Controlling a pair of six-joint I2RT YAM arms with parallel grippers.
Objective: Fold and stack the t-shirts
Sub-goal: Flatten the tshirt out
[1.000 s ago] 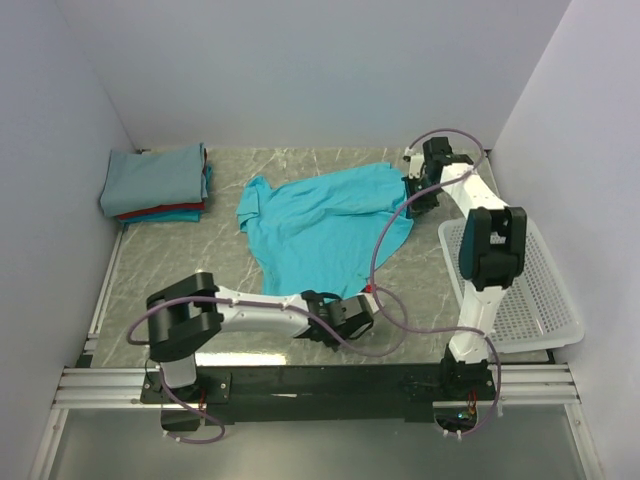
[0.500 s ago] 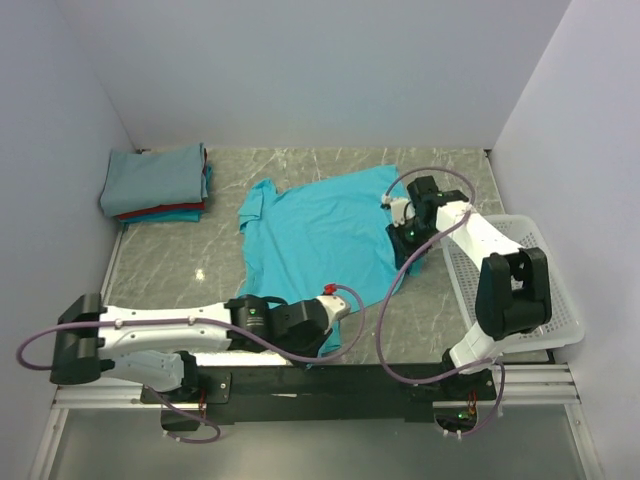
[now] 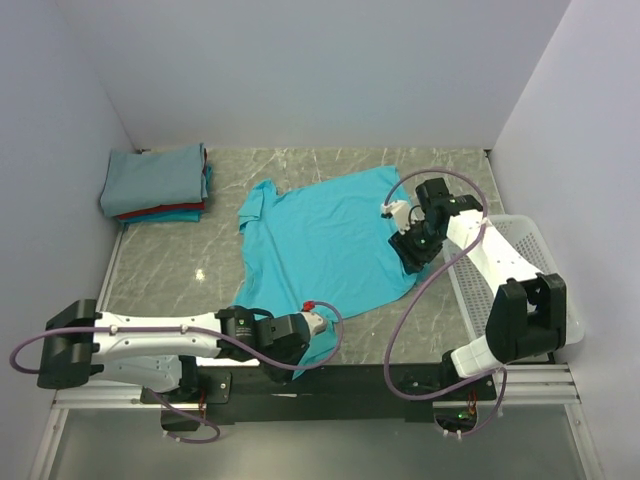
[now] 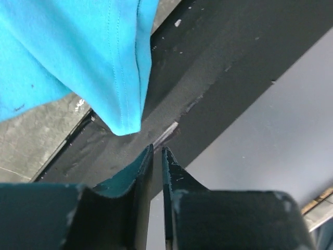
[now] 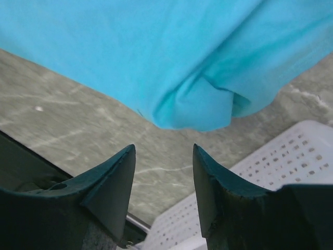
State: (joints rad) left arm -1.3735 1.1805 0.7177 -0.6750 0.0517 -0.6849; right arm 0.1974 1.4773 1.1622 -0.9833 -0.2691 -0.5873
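The bright turquoise t-shirt point(image 3: 320, 240) lies spread on the marble table, its near corner reaching the front edge. Three folded t-shirts, grey-blue over red over teal, form a stack point(image 3: 155, 182) at the back left. My left gripper point(image 3: 322, 345) sits at the shirt's near corner. In the left wrist view its jaws point(image 4: 157, 148) stand a narrow slit apart with nothing between them, and the hem corner point(image 4: 122, 99) hangs free just ahead. My right gripper point(image 3: 408, 250) is at the shirt's right edge. It is open point(image 5: 164, 148), with a rumpled fold of the shirt point(image 5: 197, 107) just beyond its tips.
A white mesh basket point(image 3: 560, 330) stands at the right, close beside the right arm, and it shows at the lower right of the right wrist view point(image 5: 291, 156). The black base rail point(image 3: 400, 378) runs along the front edge under the left gripper. White walls enclose three sides.
The shirt was pulled toward the front and flattened out. The right gripper let go of the shirt's right edge and opened. The left gripper slid to the front edge and parted from the corner.
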